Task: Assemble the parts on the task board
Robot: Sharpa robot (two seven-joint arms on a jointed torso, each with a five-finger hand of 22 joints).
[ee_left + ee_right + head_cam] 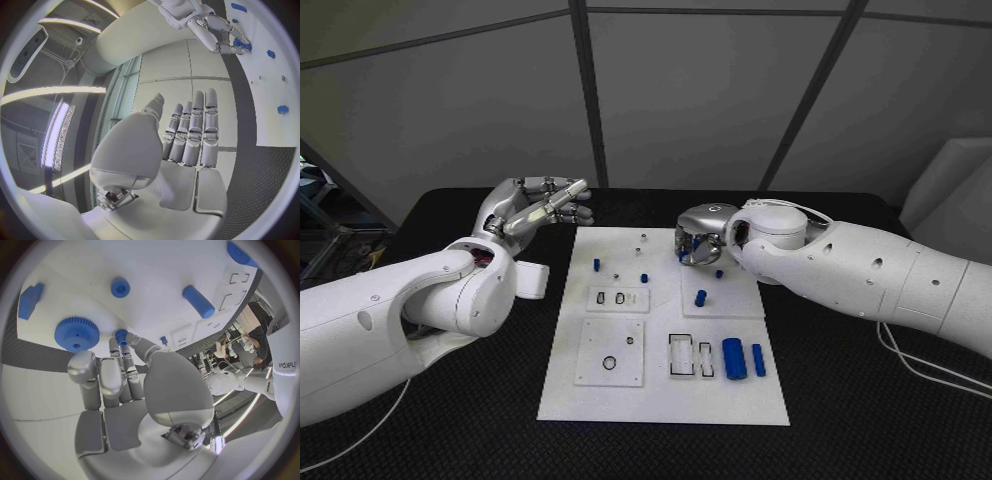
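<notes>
The white task board (661,400) lies in the middle of the black table. My right hand (704,235) reaches down over its far right part, thumb and a fingertip (116,344) pinching a small blue gear (120,334) that stands on the board. Right beside it sits a blue gear (76,333). Around it are a round blue peg (120,287), a blue cylinder (199,301) and a blue block (30,300). My left hand (538,210) hovers above the table off the board's far left corner, fingers (194,135) straight, holding nothing.
Two larger blue cylinders (744,358) lie at the board's near right beside a white holder (682,355). Small blue pegs (597,265) (701,297) stand mid-board. A black ring (607,363) lies on a raised plate. A cable (920,365) runs across the table at the right.
</notes>
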